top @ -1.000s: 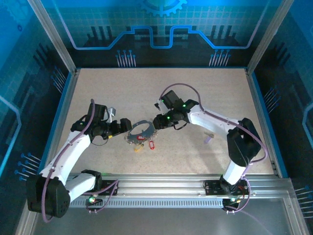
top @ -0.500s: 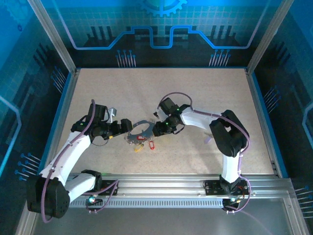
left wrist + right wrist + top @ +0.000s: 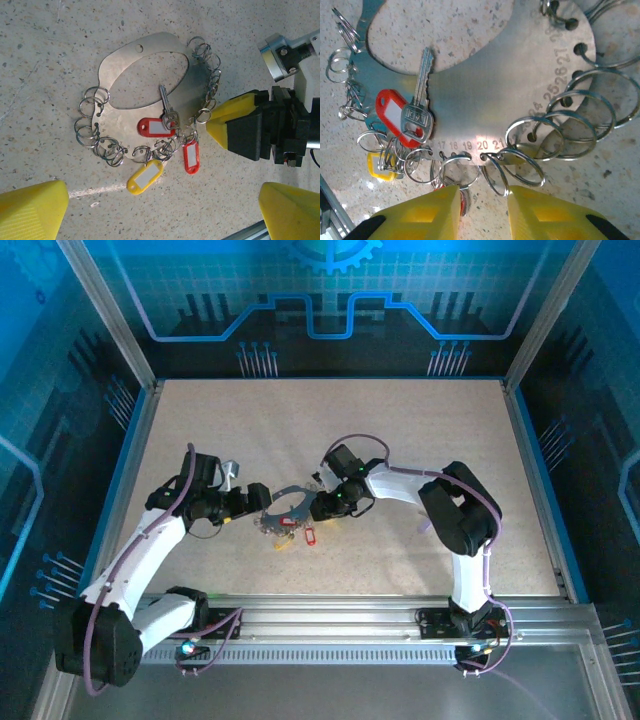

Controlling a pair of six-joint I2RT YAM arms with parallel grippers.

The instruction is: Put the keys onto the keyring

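The keyring [image 3: 120,120] is a flat oval metal plate with numbered holes and several split rings round its rim; it lies on the table [image 3: 288,504]. A silver key [image 3: 164,106] with a red tag [image 3: 154,127] lies on it, with a yellow tag [image 3: 145,176] and another red tag [image 3: 190,156] at its edge. A pale lilac key [image 3: 427,524] lies apart to the right. My right gripper [image 3: 482,200] is narrowly open at the plate's rim [image 3: 510,75], a split ring [image 3: 495,175] between its tips. My left gripper [image 3: 160,215] stands wide open just left of the plate.
The speckled table [image 3: 330,430] has blue raised edges and metal frame posts. A small metal piece [image 3: 230,472] is mounted on the left arm's wrist. The right arm's elbow [image 3: 455,510] is folded close to the lilac key.
The right arm has folded its elbow inward and its gripper has come down to the plate's rim. The left arm and the plate have not moved.
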